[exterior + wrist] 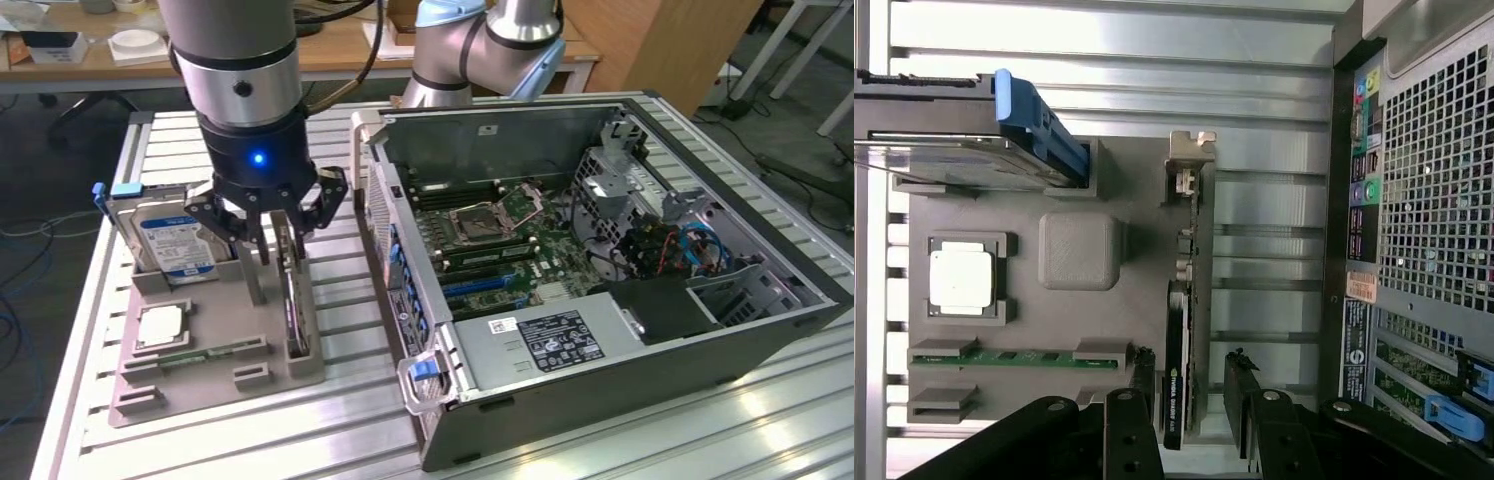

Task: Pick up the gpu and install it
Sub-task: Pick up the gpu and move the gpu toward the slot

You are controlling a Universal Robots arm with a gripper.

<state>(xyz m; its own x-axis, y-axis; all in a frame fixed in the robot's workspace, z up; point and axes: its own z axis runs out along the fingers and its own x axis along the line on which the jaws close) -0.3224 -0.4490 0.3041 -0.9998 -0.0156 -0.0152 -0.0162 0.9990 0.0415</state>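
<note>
Your claw [274, 250] [1189, 368] hangs low over the grey holder tray [200, 385] [1139, 200] with its fingers [1142, 372] spread, one on each face of the gpu [296, 300] [1176, 340]. The card stands on its long edge in a slot of the tray, right under the claw and between the fingertips. From the wrist you can see a sliver of space between the card and each finger, wider on the side toward the computer case [747, 330] [1434, 180], so nothing is pinched. The card's pale metal end strip [1189, 165] sits at the end far from the fingers, which straddle the dark end with the printed label. On the side of the claw away from the case, the hard drive [167, 245] [964, 150] stands upright in its own slot, blue bracket [118, 192] [1039, 125] at its end. The processor chip [160, 325] [962, 278] lies flat in a square recess, and the green memory stick [200, 352] [1004, 355] lies just beside that. The case lies open on the slatted table [667, 440], on the exterior view's right of the claw, with its motherboard [507, 240] facing up and well apart from the card.
</note>
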